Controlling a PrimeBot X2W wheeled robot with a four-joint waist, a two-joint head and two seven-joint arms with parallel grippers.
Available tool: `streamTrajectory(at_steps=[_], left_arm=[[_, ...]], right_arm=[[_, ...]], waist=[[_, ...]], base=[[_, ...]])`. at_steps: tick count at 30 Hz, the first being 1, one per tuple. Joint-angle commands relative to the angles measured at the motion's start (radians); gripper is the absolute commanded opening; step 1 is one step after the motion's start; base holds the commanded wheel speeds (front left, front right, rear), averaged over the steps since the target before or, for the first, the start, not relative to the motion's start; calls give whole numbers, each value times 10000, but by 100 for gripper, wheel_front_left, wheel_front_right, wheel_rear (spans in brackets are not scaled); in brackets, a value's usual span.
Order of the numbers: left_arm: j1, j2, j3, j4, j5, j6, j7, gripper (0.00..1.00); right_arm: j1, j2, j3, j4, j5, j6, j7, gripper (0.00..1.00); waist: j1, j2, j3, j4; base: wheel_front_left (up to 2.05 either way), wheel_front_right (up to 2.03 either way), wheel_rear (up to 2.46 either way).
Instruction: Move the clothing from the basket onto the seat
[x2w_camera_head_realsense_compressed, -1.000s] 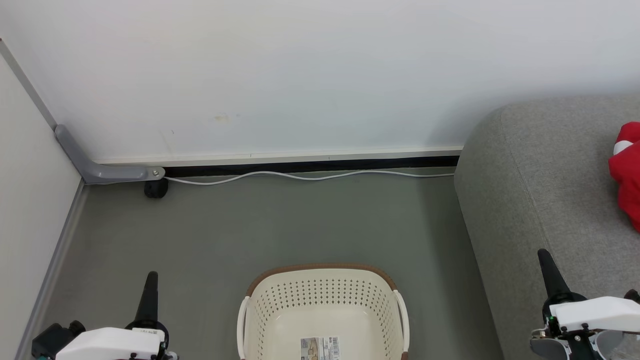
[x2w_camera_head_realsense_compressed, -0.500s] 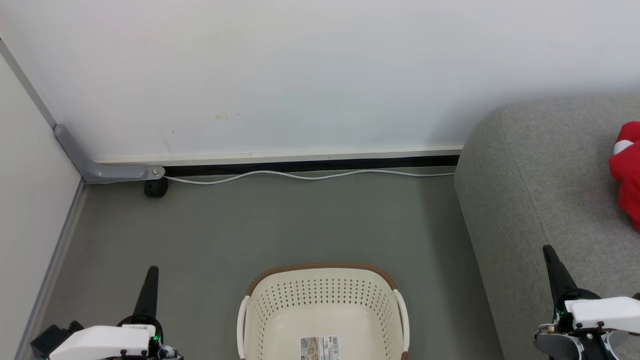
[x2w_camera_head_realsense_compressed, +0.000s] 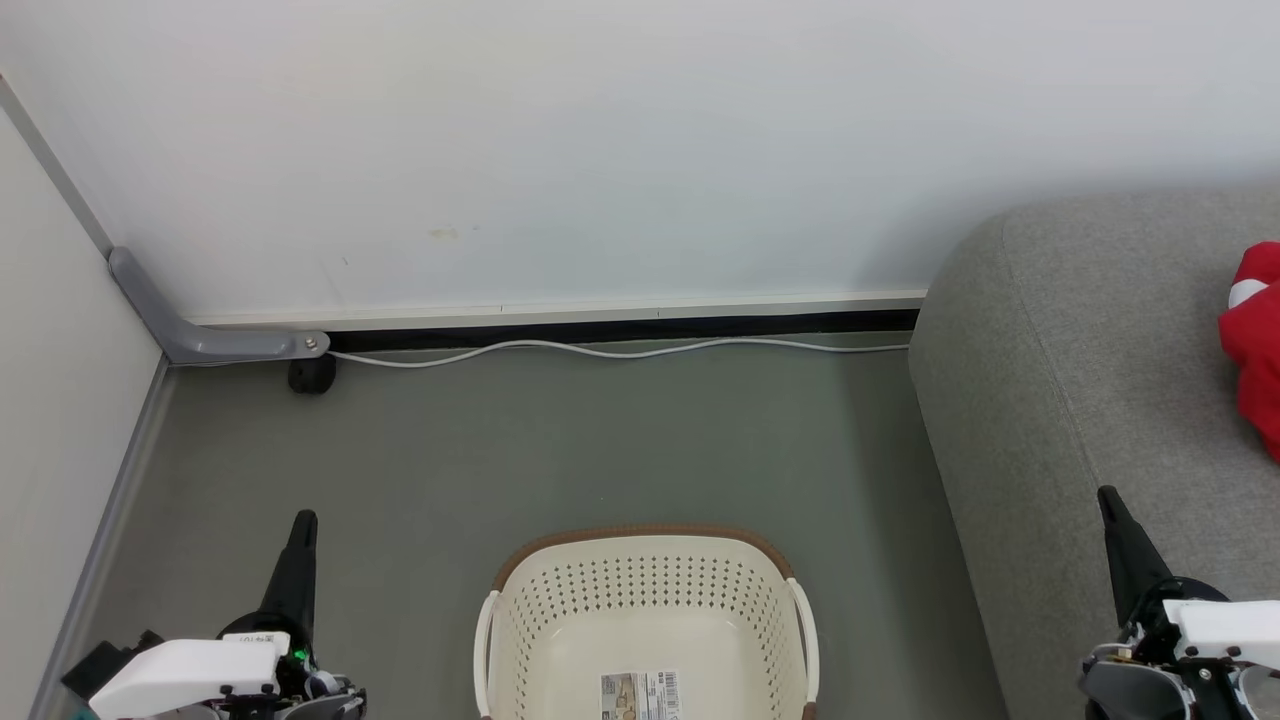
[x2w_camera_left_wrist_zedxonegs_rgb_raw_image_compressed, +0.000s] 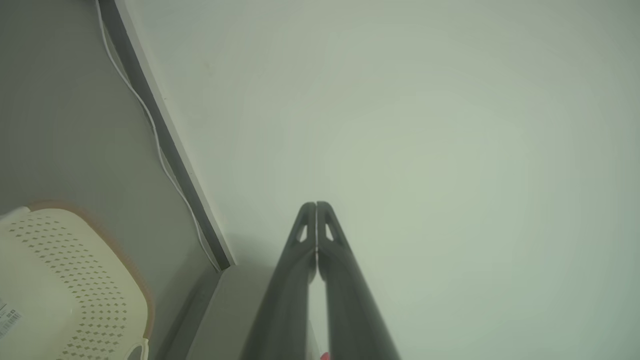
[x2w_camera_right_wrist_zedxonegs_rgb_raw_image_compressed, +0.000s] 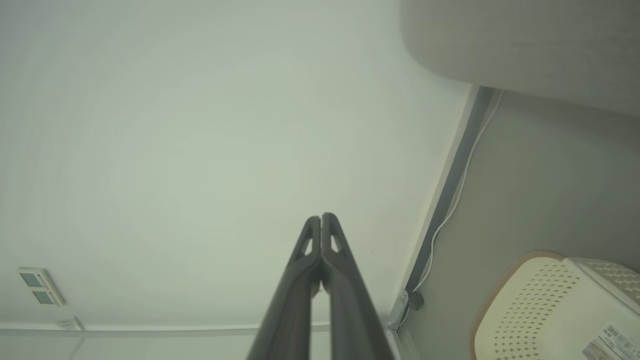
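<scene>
Red clothing lies bunched on the grey seat at the head view's right edge (only part of it is in frame), well apart from the cream basket, which stands on the floor with a label on its base. The left claw hangs over the floor to the basket's left, fingers pressed together and holding nothing. The right claw hovers by the seat's near edge, likewise closed tight and empty.
</scene>
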Motion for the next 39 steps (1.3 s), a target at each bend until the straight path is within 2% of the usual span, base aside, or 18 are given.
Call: streamTrajectory(at_steps=[1, 6, 39], left_arm=[[-554, 181, 321, -343, -368, -70, 114, 0], [-594, 187, 336, -407, -879, -84, 247, 0], [-594, 187, 334, -408, -881, -84, 246, 0]], right_arm=[[-177, -86, 141, -419, 340, 15, 172, 0], [-152, -72, 62, -523, 829, 16, 302, 0], [-152, -72, 64, -523, 830, 16, 300, 0]], waist=[[0, -1, 2, 1], [0, -1, 7, 1], [0, -1, 7, 1]], base=[[0, 0, 0], [0, 0, 0], [0, 0, 0]])
